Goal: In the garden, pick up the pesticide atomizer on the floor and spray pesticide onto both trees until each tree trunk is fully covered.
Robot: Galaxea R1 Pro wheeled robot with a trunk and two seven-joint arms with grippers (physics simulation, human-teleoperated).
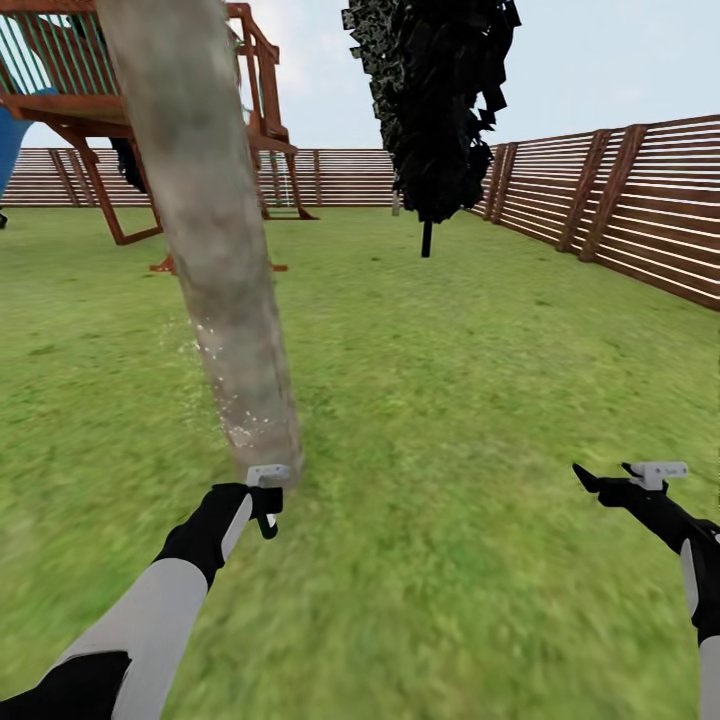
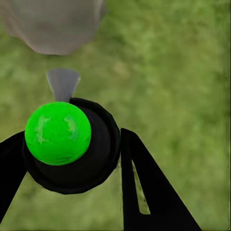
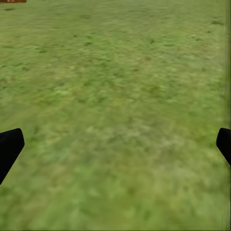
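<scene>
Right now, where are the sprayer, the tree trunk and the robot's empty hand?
pesticide atomizer [image 2: 58,133]: left wrist view, on its green dot.
tree trunk [image 1: 215,250]: head view, mid-column.
right gripper [image 3: 115,149]: right wrist view, midway between fingertips.

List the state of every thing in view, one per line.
Left hand: shut on the atomizer.
Atomizer: held, nozzle aimed at the trunk.
Trunk: leaning, white specks on its lower part.
Right hand: open, holding nothing, over the lawn.
Dark tree: upright, by the fence.
</scene>
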